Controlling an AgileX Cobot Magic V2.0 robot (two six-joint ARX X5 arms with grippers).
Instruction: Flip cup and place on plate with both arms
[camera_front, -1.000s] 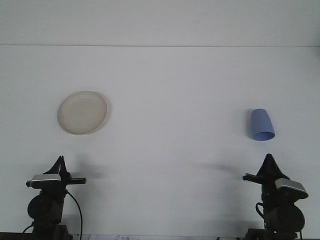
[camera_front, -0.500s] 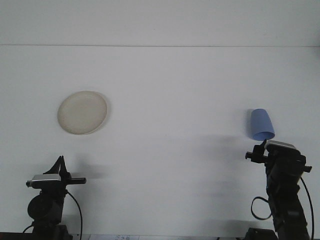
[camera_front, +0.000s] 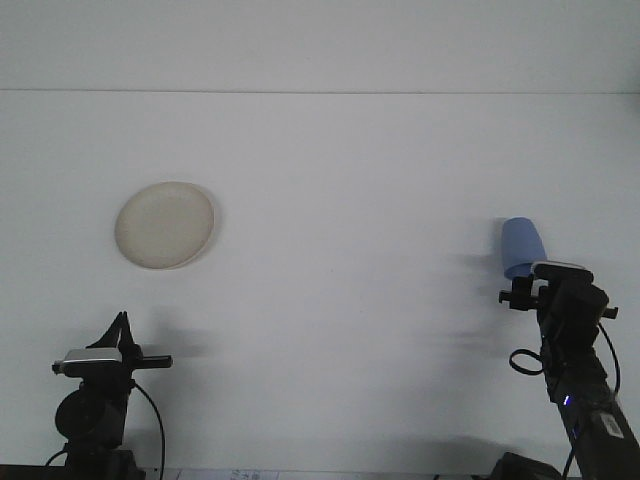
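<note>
Front view: a white table fills nearly the whole frame, with a faint line across the top where it meets the wall behind.

The plate, round and cream-coloured, lies flat on the left half of the table, well apart from everything else.

The cup is pale blue and lies on its side on the right side of the table. It has its open mouth toward me (the closed base is farther away and narrower, the body widens toward me), and its lower edge is hidden behind the right arm's camera block.

The right gripper reaches forward over the table and sits just at the cup's near side, partly covering its mouth. From here its black wrist and the grey-topped camera hide the fingers, so I cannot tell whether it is spread or pinching, nor whether it touches the cup. A cable loops beside the arm lower down.

The left gripper is low at the bottom left, near the table's front edge and well short of the plate. Its two dark fingers point upward and come together in a narrow point, pressed together with nothing between them.
</note>
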